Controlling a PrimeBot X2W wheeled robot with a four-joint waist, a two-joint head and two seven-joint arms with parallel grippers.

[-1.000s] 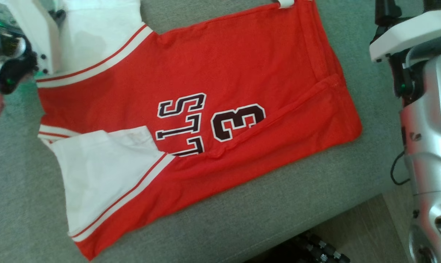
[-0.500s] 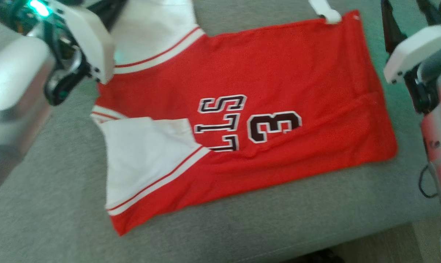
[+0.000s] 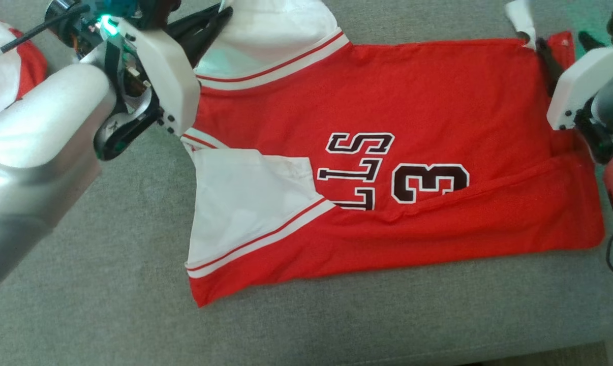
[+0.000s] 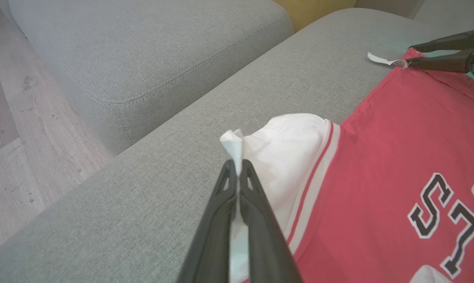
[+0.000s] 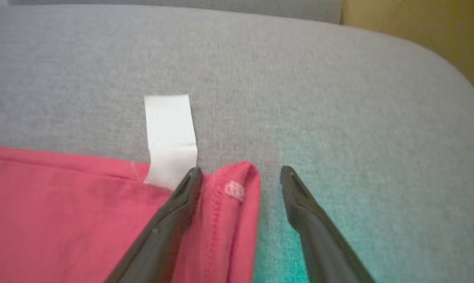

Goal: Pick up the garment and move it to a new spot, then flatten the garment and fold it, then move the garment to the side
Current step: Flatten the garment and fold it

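Note:
The garment [image 3: 438, 101] is a red jersey with white sleeves and dark lettering, lying spread on a grey sofa cushion [image 3: 108, 264]. My left gripper [image 3: 224, 12] is at the far left sleeve, shut on a pinch of white sleeve fabric [image 4: 232, 143]; in the left wrist view the left gripper [image 4: 236, 167] has cloth sticking up between its closed fingers. My right gripper [image 5: 241, 173] is open at the far right hem, its fingers either side of the red hem corner [image 5: 237, 188], beside a white label [image 5: 170, 133]. The right gripper [image 3: 555, 36] sits at the garment's top right corner.
Another red and white cloth [image 3: 6, 71] lies at the far left. A second grey cushion [image 4: 142, 51] and wooden floor [image 4: 9, 118] lie beyond the sleeve. Something yellow [image 5: 417, 31] sits behind the sofa's rounded edge.
The head camera has turned, shifting the whole picture right. My left jaws have closed the last bit on the white sleeve. The right jaws remain open.

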